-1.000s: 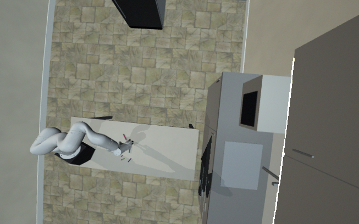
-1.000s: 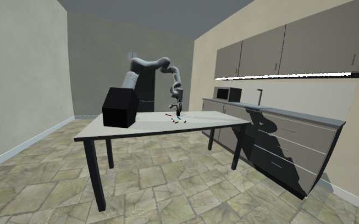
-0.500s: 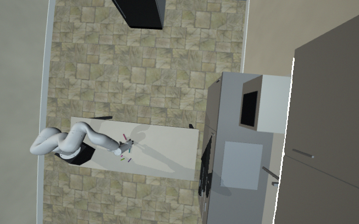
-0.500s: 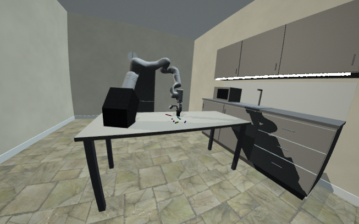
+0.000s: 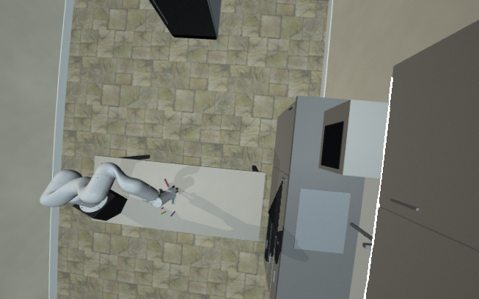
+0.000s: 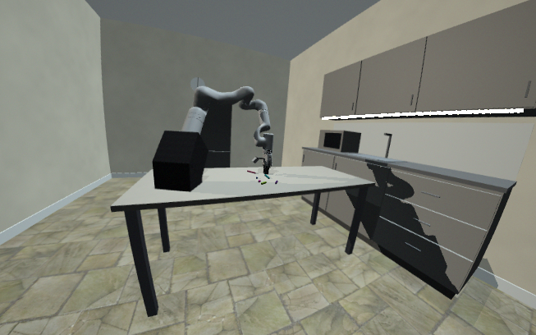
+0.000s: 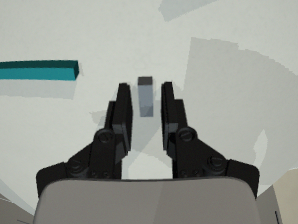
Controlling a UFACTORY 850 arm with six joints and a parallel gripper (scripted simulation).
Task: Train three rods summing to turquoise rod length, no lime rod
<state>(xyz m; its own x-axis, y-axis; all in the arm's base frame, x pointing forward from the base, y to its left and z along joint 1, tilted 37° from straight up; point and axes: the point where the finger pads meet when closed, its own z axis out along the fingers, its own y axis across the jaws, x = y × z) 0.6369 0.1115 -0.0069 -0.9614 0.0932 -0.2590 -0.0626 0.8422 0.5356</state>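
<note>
A short grey rod (image 7: 145, 100) lies between and slightly ahead of my fingertips in the wrist view, lengthwise along the fingers. My gripper (image 5: 176, 190) (image 6: 266, 171) (image 7: 146, 97) is partly open, low over the table, with a gap on each side of the grey rod. The turquoise rod (image 5: 172, 201) (image 6: 267, 176) (image 7: 40, 71) lies to the left in the wrist view. A purple rod (image 5: 173, 213) (image 6: 276, 181), lime (image 5: 163, 212) (image 6: 263, 182), a small magenta rod (image 5: 161, 207) (image 6: 259, 181) and a tiny blue rod (image 6: 256, 177) lie apart.
A long red or pink rod (image 5: 166, 182) (image 6: 250, 171) lies on the far side of the gripper from the lime. All stand on the white table (image 5: 233, 193) (image 6: 203, 191). The arm's black base (image 5: 112, 206) (image 6: 178, 166) is at one end.
</note>
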